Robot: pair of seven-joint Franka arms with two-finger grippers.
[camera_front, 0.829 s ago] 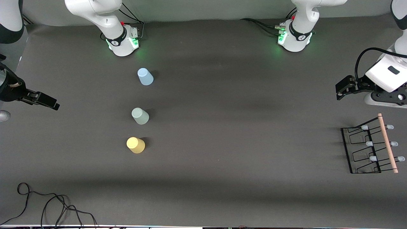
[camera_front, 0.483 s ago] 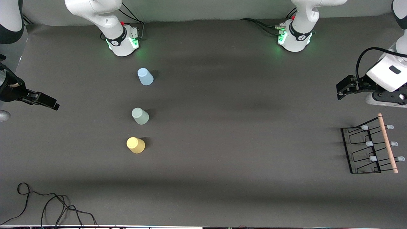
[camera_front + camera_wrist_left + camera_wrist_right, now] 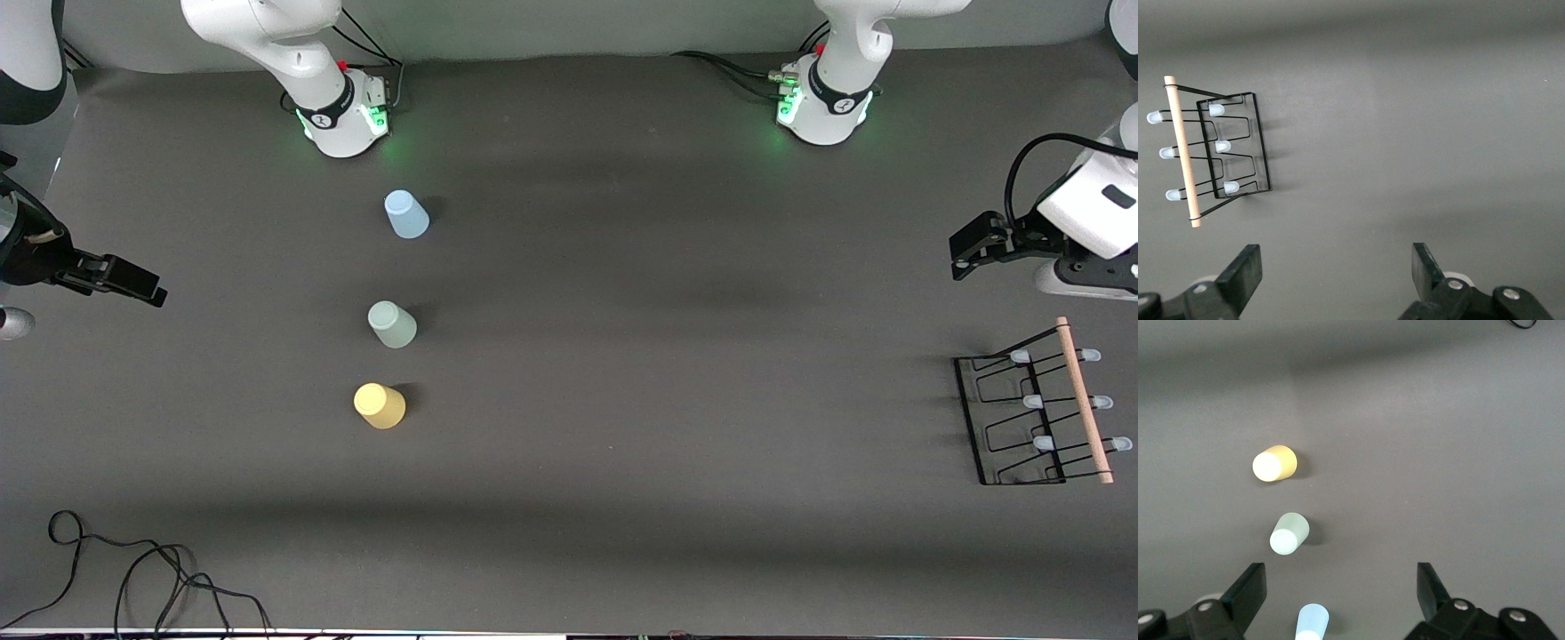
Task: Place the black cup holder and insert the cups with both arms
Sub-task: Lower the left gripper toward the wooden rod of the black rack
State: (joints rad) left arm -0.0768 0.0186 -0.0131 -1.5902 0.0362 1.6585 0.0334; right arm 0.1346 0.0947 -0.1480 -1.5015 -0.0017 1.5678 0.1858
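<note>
Black cup holder point(image 3: 1031, 413) stands unobstructed, well apart from three cups point(image 3: 392, 324).

Both arms are glossy white with dark joint bands, black pincers, a looping black cable point(image 3: 1022, 169), silver screws point(image 3: 1449, 285).

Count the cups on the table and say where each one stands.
3, in a row toward the right arm's end of the table: blue cup farthest from the front camera, grey-green cup in the middle, yellow cup nearest. None appears hidden.
</note>
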